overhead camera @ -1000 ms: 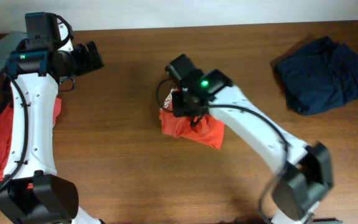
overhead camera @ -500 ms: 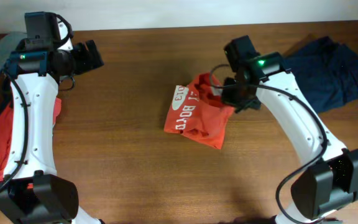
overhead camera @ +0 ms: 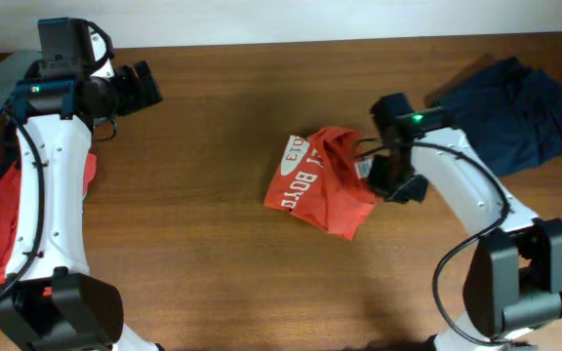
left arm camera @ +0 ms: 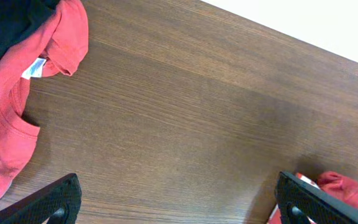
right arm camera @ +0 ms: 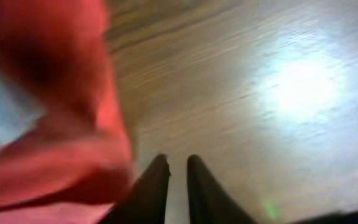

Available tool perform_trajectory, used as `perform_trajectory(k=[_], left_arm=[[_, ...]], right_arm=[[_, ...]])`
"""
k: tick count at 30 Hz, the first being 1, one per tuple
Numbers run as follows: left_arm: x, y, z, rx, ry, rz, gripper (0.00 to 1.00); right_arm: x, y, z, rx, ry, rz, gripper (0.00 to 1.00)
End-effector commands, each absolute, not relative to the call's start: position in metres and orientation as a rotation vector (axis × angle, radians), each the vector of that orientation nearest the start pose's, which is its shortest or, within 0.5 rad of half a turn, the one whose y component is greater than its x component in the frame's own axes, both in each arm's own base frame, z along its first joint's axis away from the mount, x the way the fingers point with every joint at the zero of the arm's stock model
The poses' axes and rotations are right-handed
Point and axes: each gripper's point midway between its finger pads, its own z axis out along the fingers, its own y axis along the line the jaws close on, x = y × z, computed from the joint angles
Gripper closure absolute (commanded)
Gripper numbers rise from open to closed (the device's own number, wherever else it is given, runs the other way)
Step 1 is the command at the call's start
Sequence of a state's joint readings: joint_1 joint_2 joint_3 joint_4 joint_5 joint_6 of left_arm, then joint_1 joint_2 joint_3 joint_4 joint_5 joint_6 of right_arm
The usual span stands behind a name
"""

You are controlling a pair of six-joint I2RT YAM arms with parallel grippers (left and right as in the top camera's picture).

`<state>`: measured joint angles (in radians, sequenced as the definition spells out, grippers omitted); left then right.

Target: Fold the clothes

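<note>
The orange-red T-shirt (overhead camera: 320, 185) with white lettering lies crumpled in the middle of the table; it fills the left of the right wrist view (right arm camera: 42, 112), blurred. My right gripper (overhead camera: 398, 183) is at the shirt's right edge. In the right wrist view its fingers (right arm camera: 178, 163) are almost together with bare wood between them, and the cloth lies beside the left finger. My left gripper (overhead camera: 144, 86) hangs wide open and empty over the far left of the table (left arm camera: 182, 205). The T-shirt's edge shows at the left wrist view's lower right (left arm camera: 347, 186).
A navy piece (overhead camera: 515, 112) lies bunched at the far right. At the left edge is a pile with another orange-red shirt (overhead camera: 3, 224) (left arm camera: 17, 112), a grey-blue piece (overhead camera: 3, 73) and a black piece (left arm camera: 5, 18).
My right arm swung from the middle to the right, dragging the T-shirt's top open so the lettering shows; the shirt shifted slightly right. The left arm has not moved.
</note>
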<state>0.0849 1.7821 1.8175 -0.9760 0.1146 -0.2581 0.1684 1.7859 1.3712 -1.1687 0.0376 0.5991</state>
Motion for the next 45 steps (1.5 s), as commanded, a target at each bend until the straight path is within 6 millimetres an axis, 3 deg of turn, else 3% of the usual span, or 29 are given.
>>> perform_trajectory(k=[1,4,9,12,14,19,28,40,42,45], left_arm=[[0.463,0.022,0.246,-0.380,2.473,-0.202,0.01],[0.463,0.022,0.246,-0.380,2.473,-0.201,0.01],[0.465,0.023,0.247,-0.356,2.469,-0.194,0.01],[0.466,0.023,0.247,-0.355,2.464,-0.194,0.01],[0.467,0.023,0.248,-0.354,2.461,-0.194,0.01],[0.466,0.023,0.248,-0.354,2.463,-0.194,0.01],[0.466,0.023,0.247,-0.355,2.467,-0.193,0.01],[0.466,0.023,0.247,-0.355,2.466,-0.194,0.01],[0.466,0.023,0.247,-0.355,2.467,-0.193,0.01],[0.466,0.023,0.247,-0.351,2.467,-0.191,0.01]], right_arm=[[0.325,0.021,0.085,0.726,3.035,-0.055,0.76],[0.343,0.023,0.094,0.643,3.007,0.103,0.62],[0.397,0.060,0.146,0.213,2.835,0.430,0.15],[0.414,0.072,0.170,0.039,2.753,0.401,0.05],[0.419,0.077,0.173,-0.020,2.728,0.340,0.04],[0.423,0.105,0.157,-0.189,2.734,0.330,0.04],[0.430,0.147,0.125,-0.313,2.753,0.417,0.27],[0.419,0.185,0.099,-0.424,2.795,0.490,0.30],[0.418,0.187,0.090,-0.426,2.814,0.490,0.34],[0.418,0.187,0.079,-0.424,2.838,0.488,0.51]])
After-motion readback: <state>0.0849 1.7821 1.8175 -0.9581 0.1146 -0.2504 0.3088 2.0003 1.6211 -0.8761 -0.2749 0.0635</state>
